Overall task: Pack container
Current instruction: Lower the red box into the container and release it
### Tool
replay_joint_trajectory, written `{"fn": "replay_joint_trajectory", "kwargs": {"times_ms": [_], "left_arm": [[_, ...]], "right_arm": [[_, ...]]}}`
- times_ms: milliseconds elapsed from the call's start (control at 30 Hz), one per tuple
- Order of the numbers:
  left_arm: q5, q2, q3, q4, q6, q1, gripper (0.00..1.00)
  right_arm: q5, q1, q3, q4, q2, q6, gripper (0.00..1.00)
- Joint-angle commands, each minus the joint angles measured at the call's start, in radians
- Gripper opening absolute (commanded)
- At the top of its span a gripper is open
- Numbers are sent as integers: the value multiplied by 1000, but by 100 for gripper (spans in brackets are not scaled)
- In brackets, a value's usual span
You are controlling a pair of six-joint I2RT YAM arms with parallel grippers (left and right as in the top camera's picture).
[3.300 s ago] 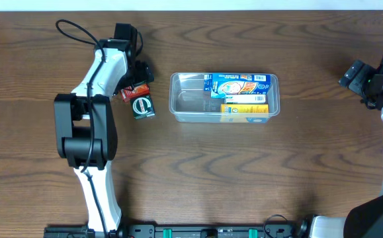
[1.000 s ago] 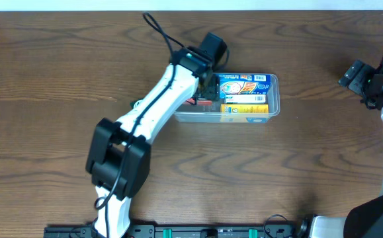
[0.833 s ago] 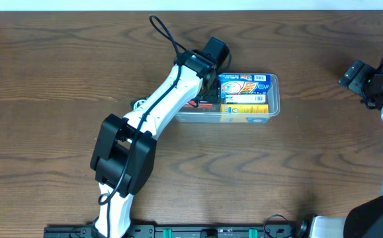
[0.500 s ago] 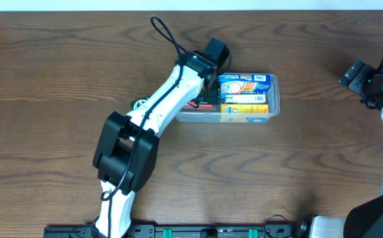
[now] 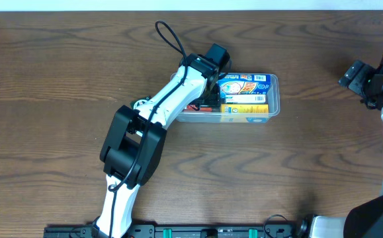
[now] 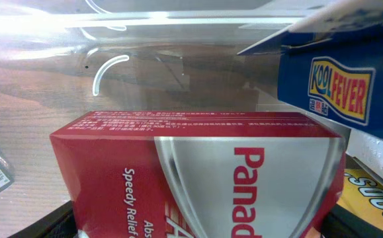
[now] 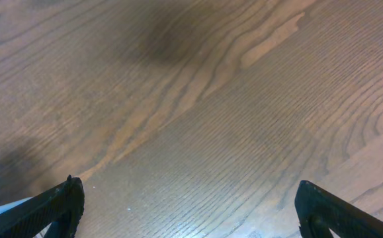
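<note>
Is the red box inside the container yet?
Inside: the red box is within the container walls, beside the blue box. Whether it touches bottom: cannot tell.

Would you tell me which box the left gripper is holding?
The red box lettered Panad; the blue Kool Fever box and yellow box lie beside it, ungripped.

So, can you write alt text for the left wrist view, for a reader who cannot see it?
A red and silver medicine box fills the foreground inside the clear container. A blue Kool Fever box stands at its right.
</note>
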Motion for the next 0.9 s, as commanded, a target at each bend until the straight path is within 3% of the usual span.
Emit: {"fn": "replay_joint_trajectory", "kwargs": {"times_ms": [0,133,500,867], "left_arm": [[-9,0,-4,-3,-19,3,82],[-9,0,-4,-3,-19,4,83],[-9,0,-4,-3,-15,4,97],[-9,-2,2,-8,-15,4,97]], "right_arm": [[7,-6,7,-1,0,14,99],[7,-6,7,-1,0,13,99],[7,-6,7,-1,0,14,99],[7,-6,7,-1,0,13,99]]}}
